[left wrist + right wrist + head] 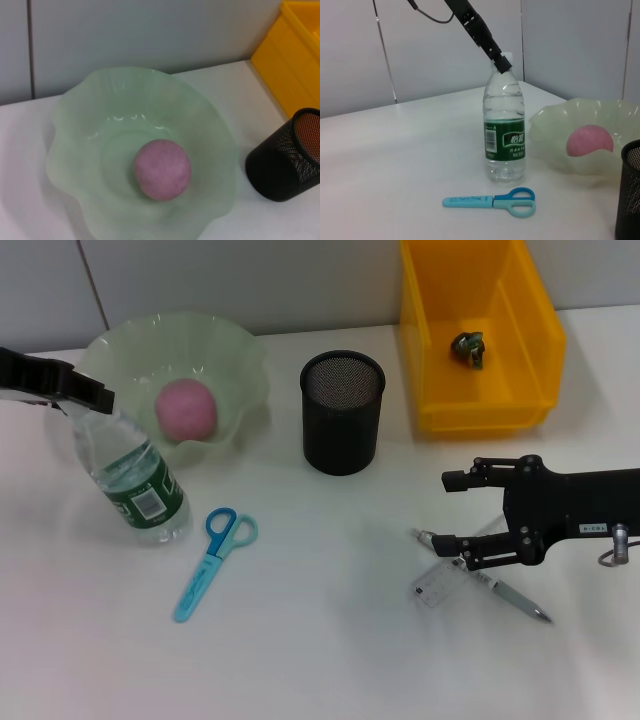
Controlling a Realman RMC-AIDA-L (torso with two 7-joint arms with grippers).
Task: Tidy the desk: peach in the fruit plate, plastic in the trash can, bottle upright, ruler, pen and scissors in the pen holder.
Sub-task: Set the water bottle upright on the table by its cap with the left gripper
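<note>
Holding the water bottle (pixel 135 480) by its cap, the left gripper (pixel 85 392) is closed on the top of it, and the bottle stands upright on the tabletop (pixel 330 660) just beside the green fruit plate (pixel 245 360). I judge that the grip is at the cap because this is the point from which a bottle is steadied on its base (the right wrist view shows it standing straight, with the dark gripper at the neck).

The peach (pixel 186 408) lies in the middle of the fruit plate, so this part of the task looks done. A dark crumpled piece, probably the plastic (pixel 468 347), lies on the floor of the yellow trash can (pixel 430 300) at the back right.

The black mesh pen holder (pixel 342 412) stands between the plate and the trash can, and I see nothing sticking out of it. The blue scissors (pixel 213 562) lie flat on the tabletop near the bottle, well apart from the holder.

The right gripper (pixel 455 510) is low over the tabletop with its fingers apart, and the lower finger is right at the pen (pixel 485 580), which lies across a small transparent ruler (pixel 438 587). I think the gripper is placed so to take the pen or the ruler next. They overlap, so one may drag the other.
</note>
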